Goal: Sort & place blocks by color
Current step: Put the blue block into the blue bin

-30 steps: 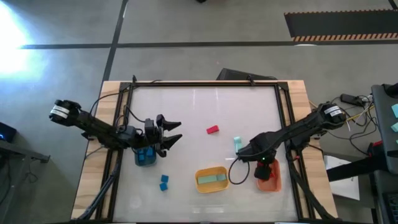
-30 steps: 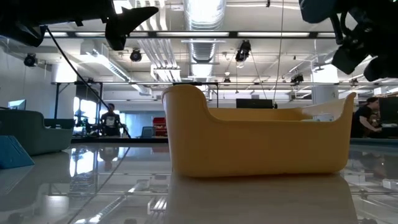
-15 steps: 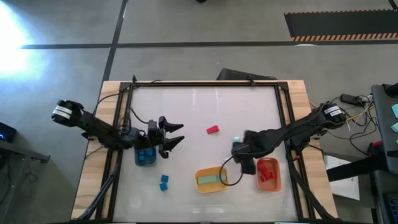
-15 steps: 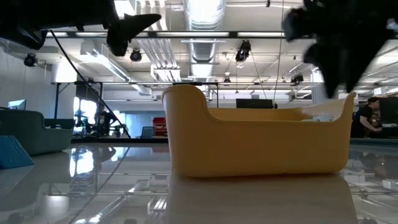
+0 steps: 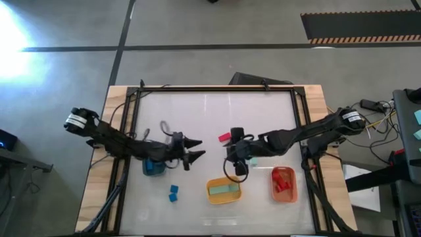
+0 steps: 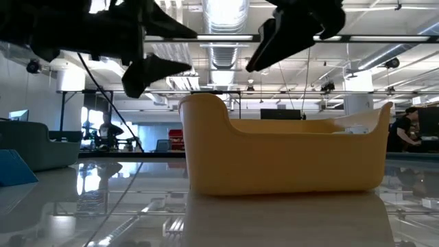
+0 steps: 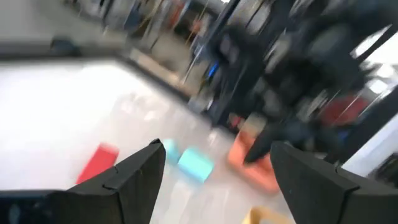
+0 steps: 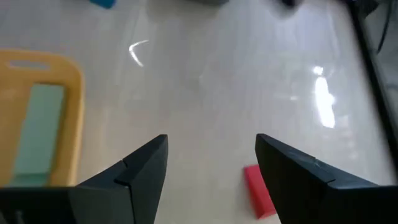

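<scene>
I have the right hand (image 5: 231, 153) spread and empty near the middle of the tabletop (image 5: 210, 112), with the loose red block (image 5: 225, 137) just beside it toward the far edge; the right wrist view shows that block (image 8: 257, 190) lying flat between my fingers' line of sight. The left hand (image 5: 192, 149) is also spread wide and empty, out past the blue bin (image 5: 154, 166) near the left edge. A mint block (image 7: 195, 163) lies on the tabletop near the red one, mostly hidden under my right arm from above. Two blue blocks (image 5: 173, 192) sit toward the near edge, left of the yellow bin (image 5: 223, 191), which already holds a mint bar (image 5: 223, 190). The orange bin (image 5: 283, 184) at the near right holds red blocks (image 5: 283, 182).

I judge the red block light, rigid and smooth-sided, so it should pinch cleanly across its short width, though the glossy tabletop may let it skate if a finger nudges it. The left hand is close enough to crowd that reach.
</scene>
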You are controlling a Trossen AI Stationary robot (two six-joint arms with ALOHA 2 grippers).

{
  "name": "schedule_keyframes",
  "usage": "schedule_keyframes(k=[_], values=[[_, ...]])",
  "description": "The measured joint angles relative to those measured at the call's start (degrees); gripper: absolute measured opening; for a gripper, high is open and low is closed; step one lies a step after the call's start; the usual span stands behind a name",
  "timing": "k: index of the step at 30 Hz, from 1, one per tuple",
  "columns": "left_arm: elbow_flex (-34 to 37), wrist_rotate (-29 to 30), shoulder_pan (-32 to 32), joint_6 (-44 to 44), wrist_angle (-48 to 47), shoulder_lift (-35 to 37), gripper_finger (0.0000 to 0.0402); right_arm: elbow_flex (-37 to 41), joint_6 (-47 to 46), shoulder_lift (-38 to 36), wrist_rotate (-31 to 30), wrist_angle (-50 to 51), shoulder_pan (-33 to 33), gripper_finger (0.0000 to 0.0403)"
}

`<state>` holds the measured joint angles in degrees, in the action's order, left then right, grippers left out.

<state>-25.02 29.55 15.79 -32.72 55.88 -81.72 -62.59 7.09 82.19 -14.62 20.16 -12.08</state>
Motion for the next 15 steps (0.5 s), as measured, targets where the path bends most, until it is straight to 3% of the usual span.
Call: schedule_keyframes(k=[4,10,15], values=[[-8.2,-2.4,1.0,-7.4,-28.7,0.7,0.0274,0.0,3.2,-0.5,0.0,-2.6,1.9,0.0230],[-27.6,-10.0,5.8,-15.0,-79.0,-1.5,0.0274,0.0,5.5,-1.2,2.3,-3.8,3.6,0.0229],[-37.9,-15.6,11.0,-15.0,-100.6,-4.8,0.0274,0.1,8.1,-1.4,5.8,-6.5,4.3,0.0228]])
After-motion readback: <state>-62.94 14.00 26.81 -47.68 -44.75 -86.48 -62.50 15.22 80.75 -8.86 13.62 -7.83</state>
